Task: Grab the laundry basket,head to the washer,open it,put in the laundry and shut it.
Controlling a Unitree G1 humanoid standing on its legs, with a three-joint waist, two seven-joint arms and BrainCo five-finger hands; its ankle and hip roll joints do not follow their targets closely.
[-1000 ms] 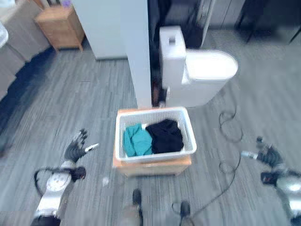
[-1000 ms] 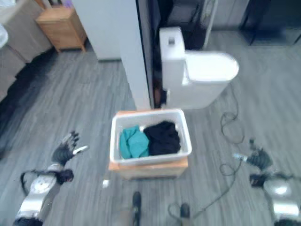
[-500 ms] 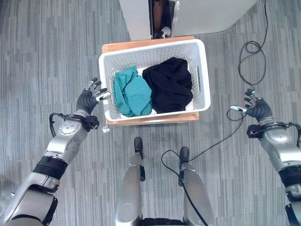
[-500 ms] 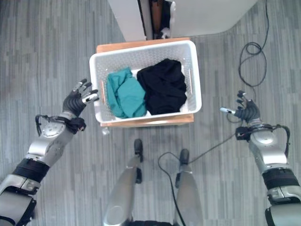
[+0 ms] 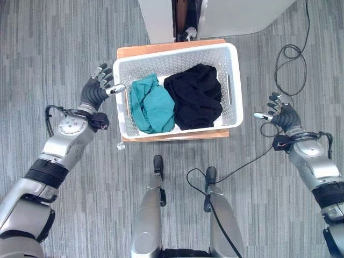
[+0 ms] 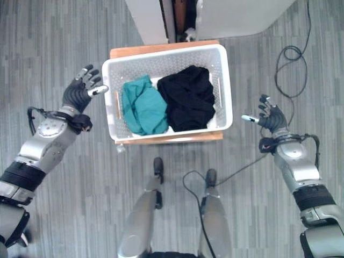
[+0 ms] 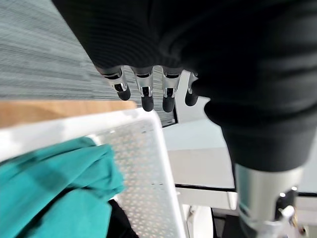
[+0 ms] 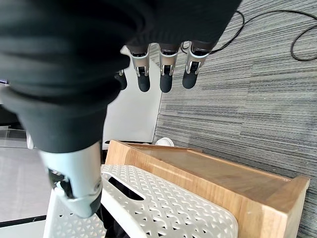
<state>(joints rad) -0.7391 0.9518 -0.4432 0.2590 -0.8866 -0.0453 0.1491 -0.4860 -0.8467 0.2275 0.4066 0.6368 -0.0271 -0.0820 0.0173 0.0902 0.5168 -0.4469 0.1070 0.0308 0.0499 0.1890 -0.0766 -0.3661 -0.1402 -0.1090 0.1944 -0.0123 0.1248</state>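
Note:
A white perforated laundry basket (image 5: 232,69) sits on a low wooden stand (image 5: 172,135), straight ahead on the floor. Inside lie a teal garment (image 5: 152,104) and a black garment (image 5: 194,97). My left hand (image 5: 95,90) hovers open just off the basket's left end, thumb near the rim, touching nothing. My right hand (image 5: 282,114) is open too, a short gap away from the basket's right end. The left wrist view shows the rim (image 7: 161,144) and teal cloth (image 7: 54,183) past my straight fingers (image 7: 147,96). The right wrist view shows the basket's handle slot (image 8: 126,188).
A white appliance or cabinet (image 5: 242,16) stands behind the basket, with a dark gap (image 5: 183,19) between white panels. Grey plank flooring (image 5: 54,37) spreads to both sides.
Both hands have lowered and moved in towards the basket's ends. The view has shifted a lot; a second ago it looked further ahead into the room.

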